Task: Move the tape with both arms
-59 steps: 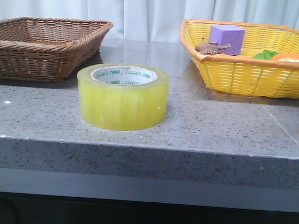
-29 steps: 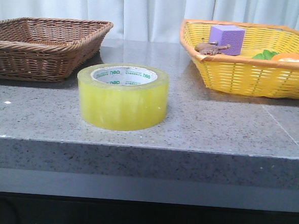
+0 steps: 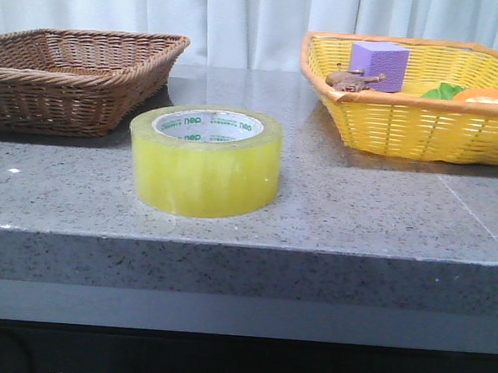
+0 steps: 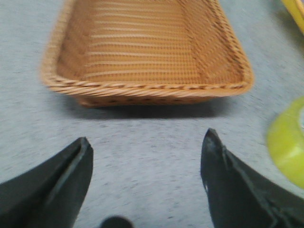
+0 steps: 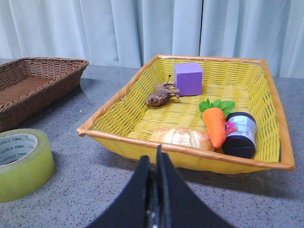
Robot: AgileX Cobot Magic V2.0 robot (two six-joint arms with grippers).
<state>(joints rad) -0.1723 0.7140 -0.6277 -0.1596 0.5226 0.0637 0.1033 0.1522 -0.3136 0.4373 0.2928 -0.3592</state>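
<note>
- The wide roll of translucent yellow packing tape (image 3: 205, 160), with a white core printed in green, lies flat on the grey speckled stone table (image 3: 374, 219), near the front edge and a little left of the middle. Nothing touches it.
- The black left gripper (image 4: 147, 178) hangs over bare table with its fingers spread wide and nothing between them; in its wrist view the roll shows only as a yellow sliver at one edge, and the empty brown wicker basket (image 3: 70, 74) at the back left corner fills the far part.
- That arm looks closer, so I judge the pick-up is its step. It should centre over the roll first, since the tape now sits off to one side of the jaws.
- A grip across one wall, one finger inside the core, would likely suit the wide roll better than spanning it.
- The black right gripper (image 5: 156, 190) has its fingers pressed together, empty, facing the yellow woven basket (image 3: 405, 128) at the back right corner, which holds a purple foam cube (image 5: 188, 79), a brown toy animal (image 5: 160, 94), a bread roll (image 5: 183, 137), a toy carrot (image 5: 216, 123) and a dark jar (image 5: 240, 135).
- It must part its fingers before any handover, which is best done above open table between the baskets.
</note>
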